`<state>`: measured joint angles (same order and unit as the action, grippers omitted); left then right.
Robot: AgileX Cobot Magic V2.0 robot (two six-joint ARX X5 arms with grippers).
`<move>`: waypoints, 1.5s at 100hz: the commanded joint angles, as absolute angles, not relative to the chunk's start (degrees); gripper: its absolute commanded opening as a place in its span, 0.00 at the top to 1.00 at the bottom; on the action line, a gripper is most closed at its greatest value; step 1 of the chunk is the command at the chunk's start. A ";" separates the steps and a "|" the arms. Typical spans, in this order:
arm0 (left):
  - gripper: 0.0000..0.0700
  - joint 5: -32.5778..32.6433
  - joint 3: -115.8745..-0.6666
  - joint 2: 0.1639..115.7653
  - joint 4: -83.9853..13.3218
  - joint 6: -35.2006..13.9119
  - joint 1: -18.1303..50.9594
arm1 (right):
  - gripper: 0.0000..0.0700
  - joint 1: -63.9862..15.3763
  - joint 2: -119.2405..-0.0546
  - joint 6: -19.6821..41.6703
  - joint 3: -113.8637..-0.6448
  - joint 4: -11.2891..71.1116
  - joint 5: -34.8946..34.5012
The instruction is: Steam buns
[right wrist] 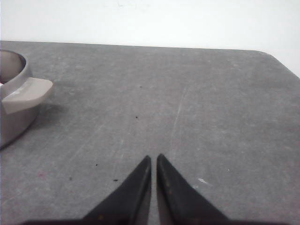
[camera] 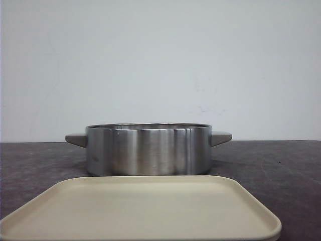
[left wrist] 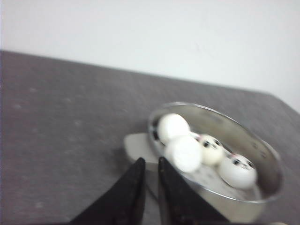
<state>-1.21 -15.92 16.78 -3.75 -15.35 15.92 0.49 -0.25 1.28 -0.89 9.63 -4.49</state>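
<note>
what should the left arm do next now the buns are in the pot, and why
Probably pull the left gripper back from the pot. All four buns already lie inside it, the tray in front holds none, and the jaws are nearly closed on nothing beside the pot's handle. No lid is in view.

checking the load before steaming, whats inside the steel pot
The left wrist view shows four white panda-faced buns in the pot. The pot's floor beneath them is mostly covered. From the front, its wall hides them entirely.
</note>
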 commanded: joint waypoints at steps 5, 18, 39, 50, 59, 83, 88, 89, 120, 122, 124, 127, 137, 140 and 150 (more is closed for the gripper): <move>1.00 -1.39 -9.54 10.46 -0.49 -14.31 12.29 | 0.98 0.62 -0.21 0.86 -0.64 8.93 -4.47; 1.00 -1.54 -5.87 4.32 -3.01 -13.50 6.37 | 0.98 0.62 -0.21 0.84 -0.64 8.93 -4.47; 1.00 -1.54 -3.53 0.19 -5.13 -8.05 1.10 | 0.98 0.62 -0.21 0.84 -0.64 8.93 -4.47; 1.00 -1.52 -2.39 0.16 -5.17 -4.67 0.86 | 0.98 0.62 -0.21 0.84 -0.64 8.93 -4.47; 1.00 -1.50 -0.95 0.16 -4.60 -3.92 0.86 | 0.98 0.62 -0.21 0.84 -0.64 8.93 -4.49; 1.00 -1.34 -0.75 0.30 -11.05 -2.17 0.64 | 0.98 0.62 -0.21 0.84 -0.64 8.93 -4.47; 1.00 -1.43 -0.78 0.36 -11.05 -1.56 0.32 | 0.98 0.62 -0.21 0.84 -0.64 8.95 -4.47; 1.00 -1.45 -0.75 0.38 -11.05 -1.28 0.23 | 0.98 0.62 -0.21 0.84 -0.64 8.95 -4.47; 1.00 -1.17 -0.82 0.32 -10.76 -0.71 -0.25 | 0.98 0.62 -0.21 0.84 -0.64 8.97 -4.47; 1.00 -1.17 -0.82 0.32 -10.76 -0.71 -0.25 | 0.98 0.62 -0.21 0.84 -0.64 8.97 -4.47; 1.00 -1.17 -0.82 0.32 -10.76 -0.71 -0.25 | 0.98 0.62 -0.21 0.84 -0.64 8.97 -4.49; 1.00 -1.17 -0.82 0.32 -10.74 -0.71 -0.25 | 0.98 0.62 -0.21 0.84 -0.64 8.97 -4.47; 1.00 -1.17 -0.82 0.32 -10.74 -0.71 -0.25 | 0.98 0.62 -0.21 0.84 -0.64 8.95 -4.47; 1.00 -1.17 -0.82 0.32 -10.74 -0.71 -0.25 | 0.98 0.62 -0.21 0.84 -0.64 8.97 -4.47; 1.00 -1.17 -0.82 0.32 -10.74 -0.71 -0.25 | 0.98 0.62 -0.21 0.84 -0.64 8.97 -4.47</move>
